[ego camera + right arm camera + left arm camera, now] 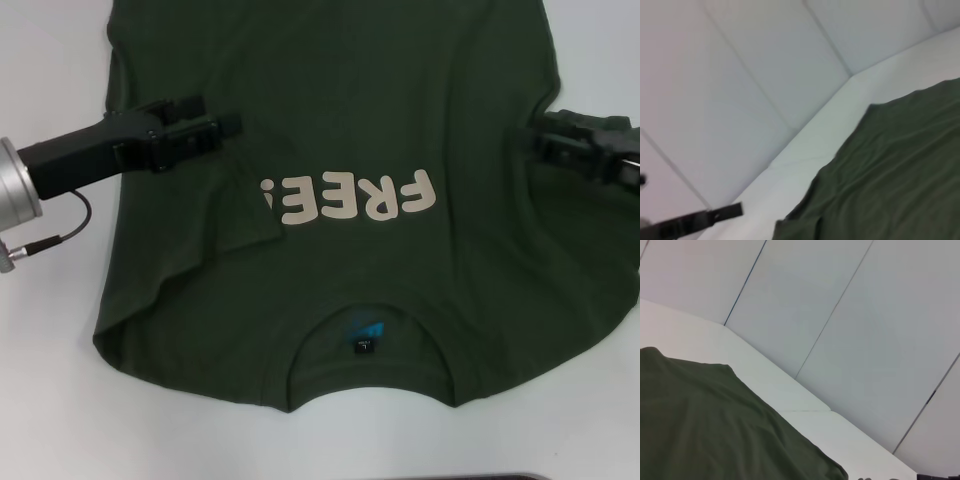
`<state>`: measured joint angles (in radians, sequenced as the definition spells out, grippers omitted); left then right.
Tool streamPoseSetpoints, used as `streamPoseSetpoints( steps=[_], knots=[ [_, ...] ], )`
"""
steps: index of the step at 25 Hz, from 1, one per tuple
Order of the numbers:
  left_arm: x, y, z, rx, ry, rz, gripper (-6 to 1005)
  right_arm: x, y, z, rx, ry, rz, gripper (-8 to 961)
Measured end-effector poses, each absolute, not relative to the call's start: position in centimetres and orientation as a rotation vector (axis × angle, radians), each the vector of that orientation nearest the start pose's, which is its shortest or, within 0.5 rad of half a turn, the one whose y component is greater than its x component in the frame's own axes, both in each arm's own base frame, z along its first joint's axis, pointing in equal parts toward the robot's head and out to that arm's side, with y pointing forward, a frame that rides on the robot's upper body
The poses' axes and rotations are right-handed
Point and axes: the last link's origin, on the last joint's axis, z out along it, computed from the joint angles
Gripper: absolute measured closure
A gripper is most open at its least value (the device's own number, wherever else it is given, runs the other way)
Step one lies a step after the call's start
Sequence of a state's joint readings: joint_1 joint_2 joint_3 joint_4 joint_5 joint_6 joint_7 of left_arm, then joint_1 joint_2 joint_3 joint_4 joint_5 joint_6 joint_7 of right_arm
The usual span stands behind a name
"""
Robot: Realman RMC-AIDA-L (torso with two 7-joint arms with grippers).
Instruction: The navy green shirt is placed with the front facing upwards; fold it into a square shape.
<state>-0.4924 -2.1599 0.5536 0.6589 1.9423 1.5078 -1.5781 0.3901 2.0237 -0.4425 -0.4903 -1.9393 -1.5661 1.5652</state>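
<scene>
Head view is showing the big dark green cotton shirt (340, 230) lying flat on the white table (50, 400), cream letters facing up, its left side already folded in toward the letters. The left gripper (222, 125) is resting over that fold, probably pressing it flat. The right gripper (540, 140) is waiting at the other edge. I cannot tell whether either is wide or narrow.

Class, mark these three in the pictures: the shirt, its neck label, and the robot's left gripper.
navy green shirt (330, 110): head view, plain cloth above the letters.
neck label (363, 346): head view, the small black tag inside the collar.
left gripper (232, 124): head view, tips of its black fingers over the shirt.
</scene>
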Motion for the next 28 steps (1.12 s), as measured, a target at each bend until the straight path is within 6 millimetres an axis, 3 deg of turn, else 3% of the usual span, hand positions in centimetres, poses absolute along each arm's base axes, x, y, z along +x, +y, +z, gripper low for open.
streamPoseSetpoints(
  steps=[13, 20, 28],
  knots=[
    [-25.7, 33.5, -1.3, -2.477, -0.997, -0.937, 202, 37.1, 24.2, 7.3, -2.078, 1.367, 0.996, 41],
    [-25.4, 33.7, -1.5, -2.495, -0.997, -0.932, 204, 38.7, 22.1, 11.0, -2.005, 1.447, 0.879, 41],
    [-25.5, 33.7, -1.4, -2.486, -1.019, -0.927, 203, 40.3, 20.3, 14.8, -1.827, 1.685, 0.725, 41]
  ],
)
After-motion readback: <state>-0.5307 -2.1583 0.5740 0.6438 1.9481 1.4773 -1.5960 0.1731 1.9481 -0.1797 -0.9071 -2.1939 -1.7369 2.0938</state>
